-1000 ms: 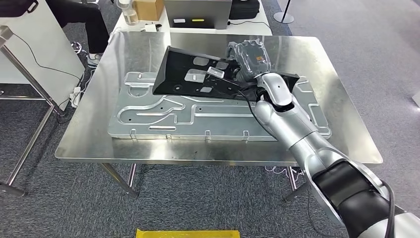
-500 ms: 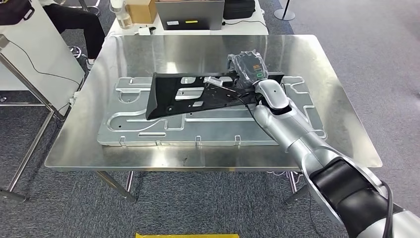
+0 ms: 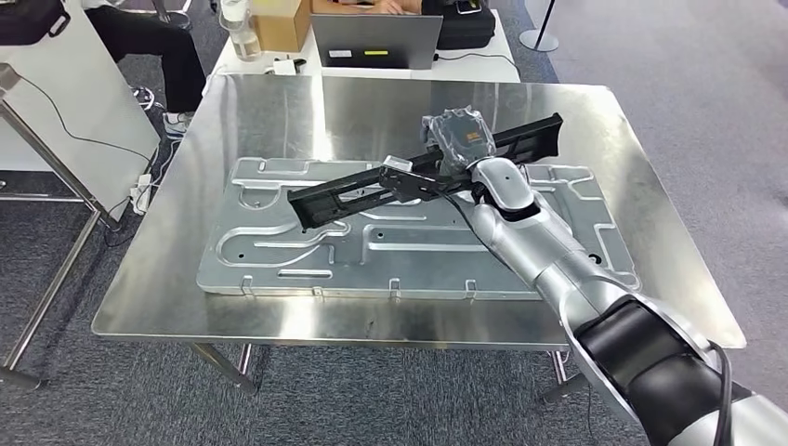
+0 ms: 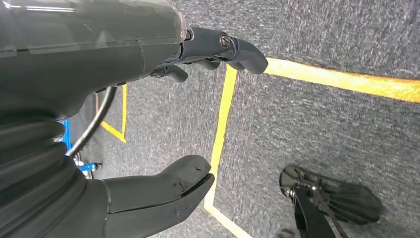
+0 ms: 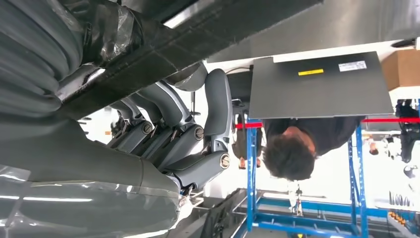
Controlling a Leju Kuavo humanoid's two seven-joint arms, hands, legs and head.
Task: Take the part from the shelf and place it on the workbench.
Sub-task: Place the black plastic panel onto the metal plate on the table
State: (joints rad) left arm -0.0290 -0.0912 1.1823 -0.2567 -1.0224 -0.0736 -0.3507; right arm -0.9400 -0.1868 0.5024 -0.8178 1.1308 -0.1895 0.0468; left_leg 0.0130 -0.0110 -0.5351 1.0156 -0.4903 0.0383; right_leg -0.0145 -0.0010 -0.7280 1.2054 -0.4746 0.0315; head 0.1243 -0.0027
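Matt black plastic part [image 3: 372, 186]; shiny metal workbench [image 3: 279, 102]; rough grey carpet [image 4: 322, 124].

The part [image 3: 372, 186] is a long black plastic panel with cut-outs, held edge-up and tilted above the shiny steel worktop [image 3: 186, 269], over its middle.

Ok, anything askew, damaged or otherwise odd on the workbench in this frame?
Nothing damaged or spilled. The black part is not lying flat: the right hand grips it edge-up and slanted above the stamped metal panel on the workbench, so it is not yet set down.
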